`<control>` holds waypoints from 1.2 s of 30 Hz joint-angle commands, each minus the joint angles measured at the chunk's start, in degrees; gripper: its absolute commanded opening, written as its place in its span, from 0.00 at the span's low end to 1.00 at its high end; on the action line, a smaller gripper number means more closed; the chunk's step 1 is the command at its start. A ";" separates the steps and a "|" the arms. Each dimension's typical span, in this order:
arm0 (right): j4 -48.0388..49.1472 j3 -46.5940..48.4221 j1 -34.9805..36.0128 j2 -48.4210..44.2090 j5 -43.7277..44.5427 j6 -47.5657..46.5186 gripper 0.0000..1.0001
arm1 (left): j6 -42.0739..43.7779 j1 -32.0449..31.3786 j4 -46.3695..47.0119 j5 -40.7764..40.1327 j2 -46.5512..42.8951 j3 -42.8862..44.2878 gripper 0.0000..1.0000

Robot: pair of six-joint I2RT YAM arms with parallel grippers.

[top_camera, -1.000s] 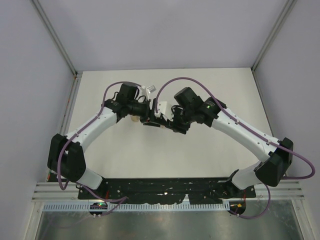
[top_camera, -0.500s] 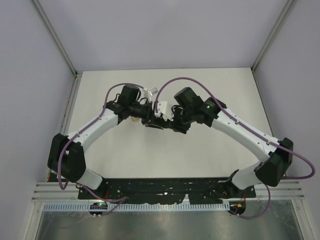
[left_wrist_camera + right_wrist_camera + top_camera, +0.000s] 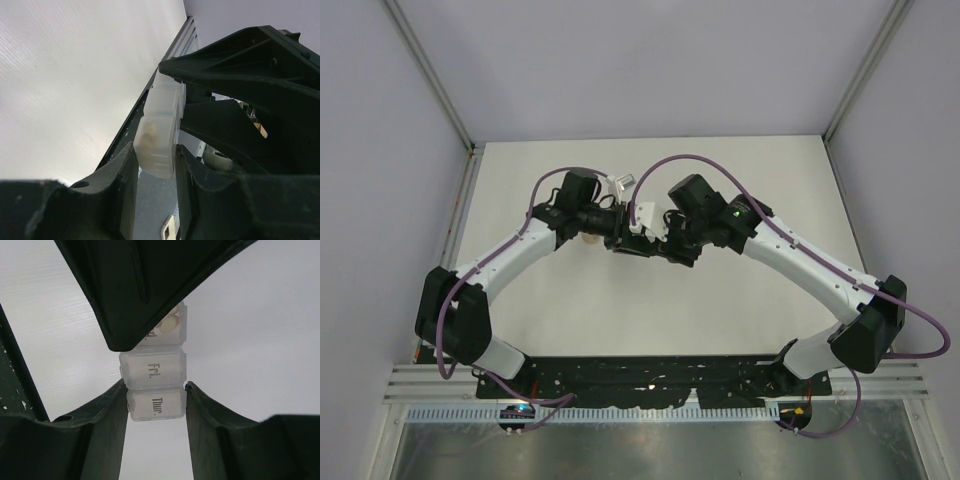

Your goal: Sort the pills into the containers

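Right wrist view: my right gripper (image 3: 155, 386) is clamping the translucent white plastic pill box strip (image 3: 152, 371) at its Thur. cell (image 3: 156, 406). My left gripper (image 3: 156, 150) is pinching the end cell (image 3: 157, 125), which is holding pale tan pills (image 3: 169, 324). I am judging a gentle, square pull safest.

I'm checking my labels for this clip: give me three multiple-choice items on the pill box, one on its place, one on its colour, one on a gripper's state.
1. Where is the box? A flat on the table; B on an arm base; C between both grippers.
2. Its colour? A frosted white; B red; C black.
3. The right gripper is: A wide open; B shut on the box; C out of view.
Answers: C, the left gripper and the right one each flank it; A, its walls are pale and translucent; B, it clamps the Thur. cell.
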 commanded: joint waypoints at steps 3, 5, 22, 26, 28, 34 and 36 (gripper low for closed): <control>2.06 3.36 0.08 0.12 -0.50 0.74 0.10 | -1.31 -0.16 3.95 2.19 -0.96 -0.59 0.19; 2.06 3.36 0.16 0.03 -0.41 0.74 0.10 | -1.40 -0.16 3.86 2.18 -1.14 -0.68 0.32; 1.71 3.01 0.16 -0.49 -1.20 0.92 0.10 | -0.52 -0.08 3.60 0.86 -1.58 -0.68 0.70; 1.80 3.10 0.08 -0.49 -1.38 0.92 0.10 | -0.96 -0.08 4.04 1.13 -1.22 -0.50 0.59; 1.71 3.10 0.08 -0.49 -1.47 1.01 0.10 | -1.13 -0.08 4.21 1.22 -0.96 -0.33 0.56; 1.45 3.37 0.16 -0.32 -2.00 1.10 0.10 | -1.93 -0.08 4.74 1.83 0.18 0.38 0.50; 1.36 3.28 0.16 -0.23 -2.08 1.09 0.10 | -2.01 -0.08 4.92 1.83 0.27 0.29 0.48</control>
